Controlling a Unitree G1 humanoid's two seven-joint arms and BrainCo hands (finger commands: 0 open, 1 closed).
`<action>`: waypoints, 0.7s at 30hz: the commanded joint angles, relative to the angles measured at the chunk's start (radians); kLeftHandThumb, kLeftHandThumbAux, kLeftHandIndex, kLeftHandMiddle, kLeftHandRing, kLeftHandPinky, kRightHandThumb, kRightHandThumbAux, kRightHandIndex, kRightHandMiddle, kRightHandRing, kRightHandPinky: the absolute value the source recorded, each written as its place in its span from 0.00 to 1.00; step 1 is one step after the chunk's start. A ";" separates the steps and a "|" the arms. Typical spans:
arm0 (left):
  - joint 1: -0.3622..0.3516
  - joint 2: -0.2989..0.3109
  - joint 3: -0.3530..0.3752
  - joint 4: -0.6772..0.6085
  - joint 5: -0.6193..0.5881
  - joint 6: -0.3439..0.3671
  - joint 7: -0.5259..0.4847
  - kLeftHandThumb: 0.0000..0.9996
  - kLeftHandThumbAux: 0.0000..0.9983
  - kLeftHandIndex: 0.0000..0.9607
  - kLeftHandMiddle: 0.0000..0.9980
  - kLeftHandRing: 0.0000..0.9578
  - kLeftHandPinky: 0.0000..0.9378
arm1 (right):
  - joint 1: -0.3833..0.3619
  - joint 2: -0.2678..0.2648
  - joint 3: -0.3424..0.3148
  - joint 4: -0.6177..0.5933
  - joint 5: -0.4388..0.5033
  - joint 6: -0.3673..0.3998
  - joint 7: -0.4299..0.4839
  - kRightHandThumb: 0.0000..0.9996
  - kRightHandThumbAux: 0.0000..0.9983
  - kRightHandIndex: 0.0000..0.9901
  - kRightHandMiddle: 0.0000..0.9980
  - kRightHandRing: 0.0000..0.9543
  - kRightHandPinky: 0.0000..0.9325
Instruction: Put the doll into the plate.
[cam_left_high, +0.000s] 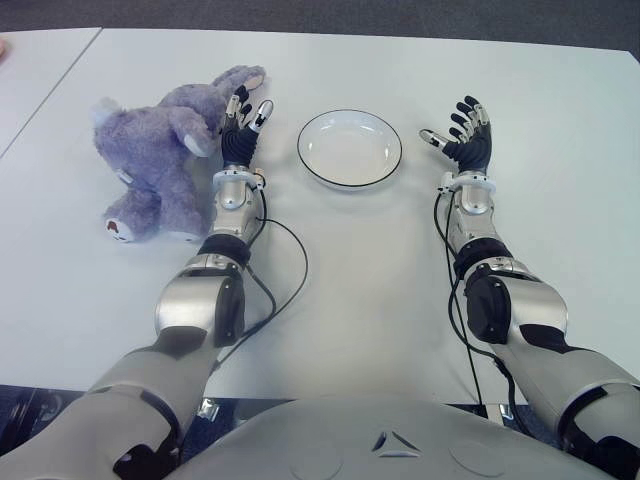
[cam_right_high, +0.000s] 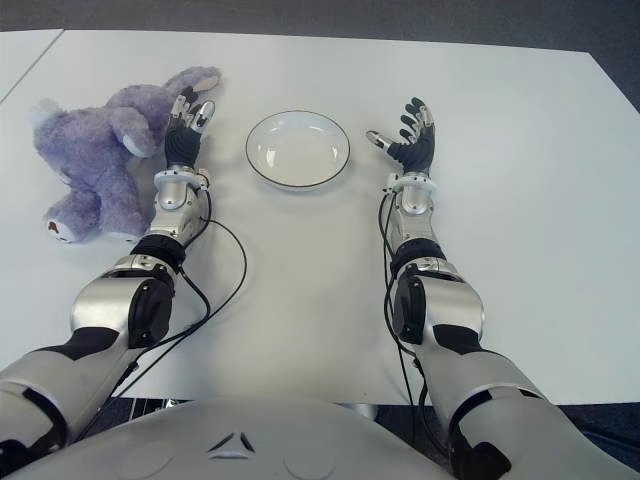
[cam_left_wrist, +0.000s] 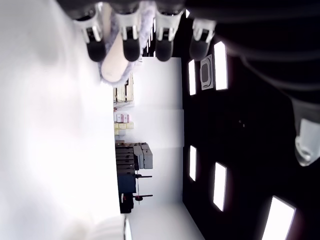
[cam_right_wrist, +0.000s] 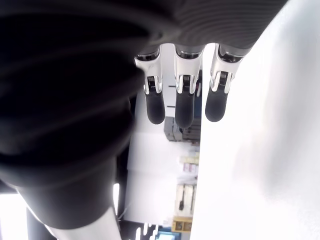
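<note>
The robot's grey torso shell (cam_left_high: 330, 440) is seen nearest the head camera, with both silver forearms stretched forward over the white table (cam_left_high: 380, 280). In the left eye view, the left hand (cam_left_high: 240, 130) is held with its fingers extended and spread, just beside the right flank of the purple plush doll (cam_left_high: 160, 160); whether the two touch cannot be told. The doll is shown lying on the table at the robot's left, outside the plate (cam_left_high: 312, 165), a white dish with a dark rim placed between the two hands. A black cable (cam_left_high: 290, 270) is seen looping on the table beside the left forearm.

In the right eye view, the right hand (cam_right_high: 408, 140) is shown to the right of the plate, fingers spread and nothing held.

In the left wrist view, four straightened fingertips (cam_left_wrist: 131, 47) are seen against the table, with a patch of the doll's purple fur showing behind them.

In the right wrist view, three extended fingertips (cam_right_wrist: 184, 107) are shown beside the bare tabletop, and nothing is gripped.
</note>
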 joint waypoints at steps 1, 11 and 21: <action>0.300 -0.091 -0.034 0.164 0.038 0.075 0.020 0.00 0.48 0.00 0.04 0.04 0.04 | 0.272 0.123 0.001 0.144 0.021 0.064 -0.004 0.04 0.94 0.13 0.16 0.17 0.20; 0.292 -0.089 -0.054 0.156 0.055 0.042 0.024 0.00 0.47 0.00 0.04 0.04 0.03 | 0.271 0.125 -0.001 0.144 0.023 0.071 -0.005 0.04 0.94 0.13 0.16 0.17 0.21; 0.256 -0.104 -0.079 0.124 0.063 -0.037 0.053 0.00 0.45 0.00 0.04 0.04 0.05 | 0.269 0.128 -0.005 0.145 0.028 0.073 0.001 0.05 0.94 0.13 0.16 0.17 0.21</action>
